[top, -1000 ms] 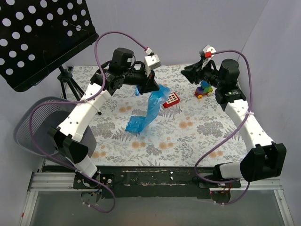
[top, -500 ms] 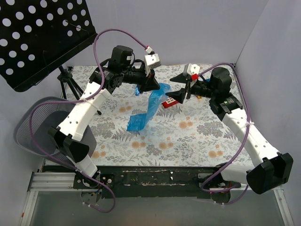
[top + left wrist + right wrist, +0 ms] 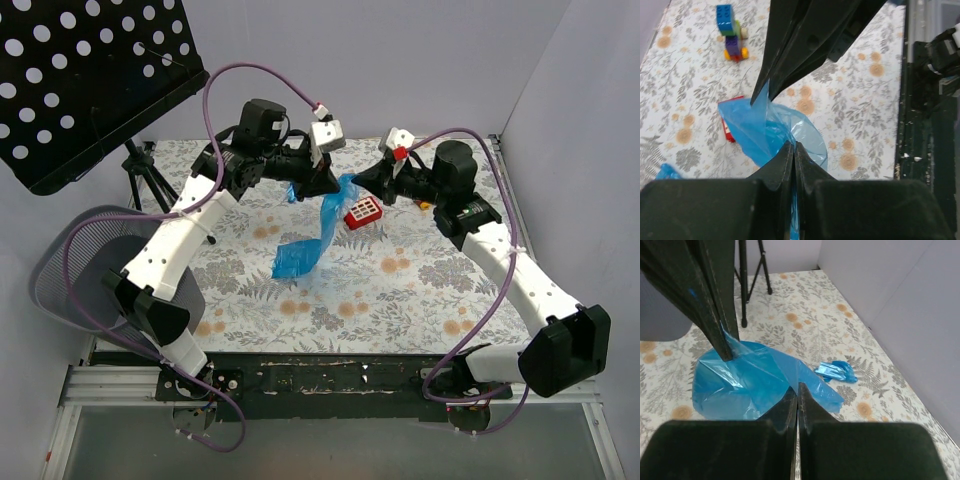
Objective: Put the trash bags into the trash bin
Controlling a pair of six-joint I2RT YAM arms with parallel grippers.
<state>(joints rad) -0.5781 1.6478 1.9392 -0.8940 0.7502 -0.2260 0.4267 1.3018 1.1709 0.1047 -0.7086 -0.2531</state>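
Jaws of the left arm are pressed together on the thin, crinkly bag of bright blue translucent plastic film (image 3: pixel 771 131), which is pinched right at their tips. The right arm's jaws are also closed, and the film reaches up into their tips, so they appear to nip the same bag's top edge from the opposite side. The bag hangs between the two pairs of jaws, its lower end trailing to the flower-patterned desk (image 3: pixel 400 290) below the left pair. A red toy block (image 3: pixel 363 212) lies just under the right jaws. A smaller crumple of blue film (image 3: pixel 836 371) rests on the desk beyond the hanging bag.

The round, tapered bin of dark grey wire mesh (image 3: pixel 70 270) sits well away from both pairs of jaws, off the desk's left edge. The step looks like securing the lifted bag. Next, the bag probably has to be spread open between the two pairs of jaws, above the desk.
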